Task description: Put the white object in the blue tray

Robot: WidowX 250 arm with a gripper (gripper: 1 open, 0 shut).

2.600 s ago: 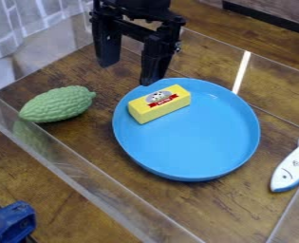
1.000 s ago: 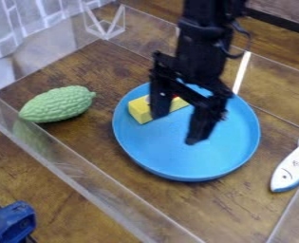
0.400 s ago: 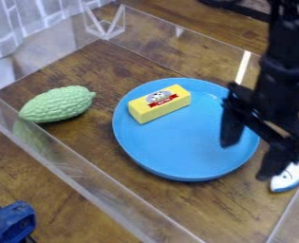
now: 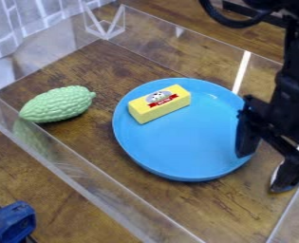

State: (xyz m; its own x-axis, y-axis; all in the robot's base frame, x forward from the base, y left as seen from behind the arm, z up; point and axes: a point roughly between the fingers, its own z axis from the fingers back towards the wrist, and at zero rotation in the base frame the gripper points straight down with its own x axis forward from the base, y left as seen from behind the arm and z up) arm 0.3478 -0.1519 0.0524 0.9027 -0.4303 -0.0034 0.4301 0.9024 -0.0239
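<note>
The blue tray (image 4: 177, 142) lies in the middle of the wooden table. My gripper (image 4: 269, 157) hangs open at the tray's right edge and points straight down. One dark finger (image 4: 246, 133) stands over the tray's rim, and the other is off the tray to the right. The white object (image 4: 280, 186) lies on the table right of the tray. The arm hides most of it, and only a pale tip shows below the outer finger. Nothing is held between the fingers.
A yellow block (image 4: 158, 102) with a red label lies in the tray's upper left part. A green bumpy fruit (image 4: 57, 103) rests left of the tray. Clear plastic walls (image 4: 76, 180) ring the table. A blue thing (image 4: 9, 223) sits outside at the bottom left.
My gripper has moved from the tray's back left edge to its right edge, dropping lower. It now covers most of the white object. It stayed open throughout.
</note>
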